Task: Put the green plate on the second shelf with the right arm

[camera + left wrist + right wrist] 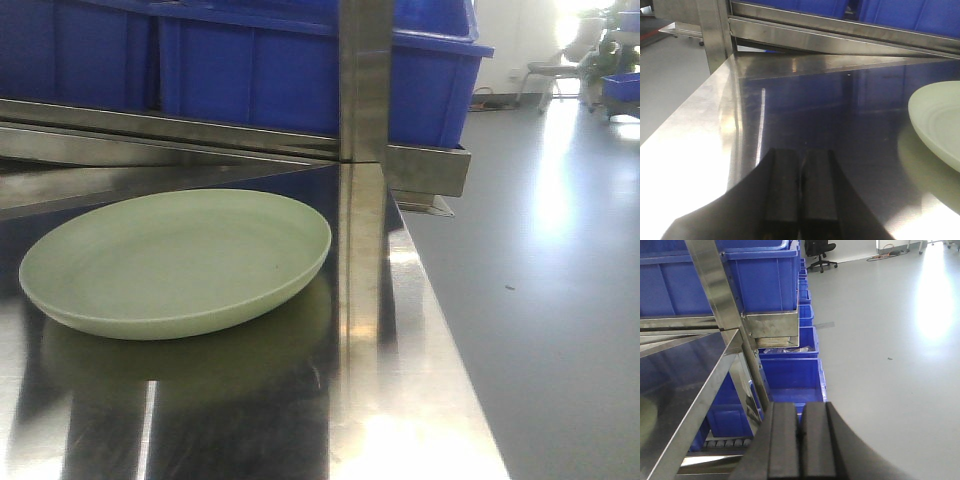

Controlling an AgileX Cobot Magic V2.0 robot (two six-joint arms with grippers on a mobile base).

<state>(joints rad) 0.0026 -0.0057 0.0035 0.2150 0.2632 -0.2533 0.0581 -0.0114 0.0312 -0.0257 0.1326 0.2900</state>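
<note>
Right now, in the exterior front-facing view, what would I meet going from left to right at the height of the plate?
green plate → upright steel post → shelf edge → grey floor

You have the plate lying flat on the tabletop, just left of the upright post that stands near the tabletop's right edge. The bins sit on the shelf above and behind it. Your left gripper hangs over the near part of the tabletop with the plate off to its right, while your right gripper is out beyond the tabletop's right edge, above the floor, with the lower bins ahead of and below it.
</note>
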